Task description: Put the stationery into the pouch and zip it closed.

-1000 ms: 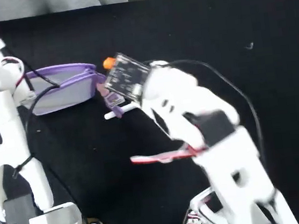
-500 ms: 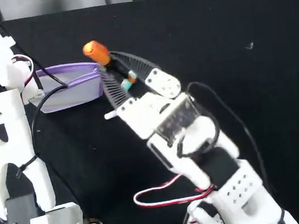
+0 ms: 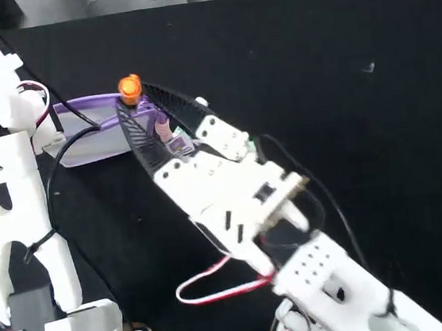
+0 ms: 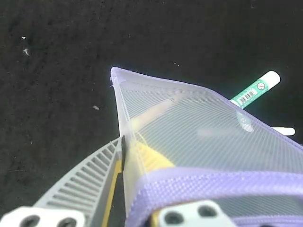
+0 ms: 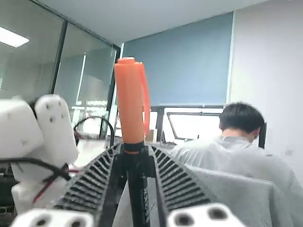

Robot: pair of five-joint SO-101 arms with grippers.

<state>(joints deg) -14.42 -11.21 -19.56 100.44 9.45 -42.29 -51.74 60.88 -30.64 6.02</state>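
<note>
**PEN** (image 3: 130,86): orange cap, black barrel. Held in R jaws, closed on the barrel just below the cap, cap sticking out past the jaw tips. Cap is at the right end of the pouch (image 3: 94,136); touching or above it, can't tell.

**POUCH**: purple mesh, far left of bench (image 3: 313,59), appears to stand on edge. L jaws are clamped on its zip edge. A pencil-like shape and sth yellow show through the mesh.

**LOOSE STOCK**: green-label pen (image 4: 255,89) on bench just beside pouch, outside it. White pen (image 3: 162,127) on bench under R arm (image 3: 232,188), also outside.

**RISKS (est.)**
1. Pen meets the zip band, not the opening; mouth width can't be judged. Pouch could get pushed over or dragged out of L jaws.
2. Only a short stretch of barrel is gripped, so the pen may pivot or slip when tilted for insertion.
3. R arm works close to L arm (image 3: 3,182); bump poss.
4. L arm's black cable (image 3: 81,132) crosses the pouch; snag poss.
5. Zipping too soon would leave the loose pens out.

**SURFACE**: matte black cloth, a few pale specks.

**ROOM**: glass partitions, ceiling strip light, grey-blue wall. Cables and kit past the bench's far edge.
</note>
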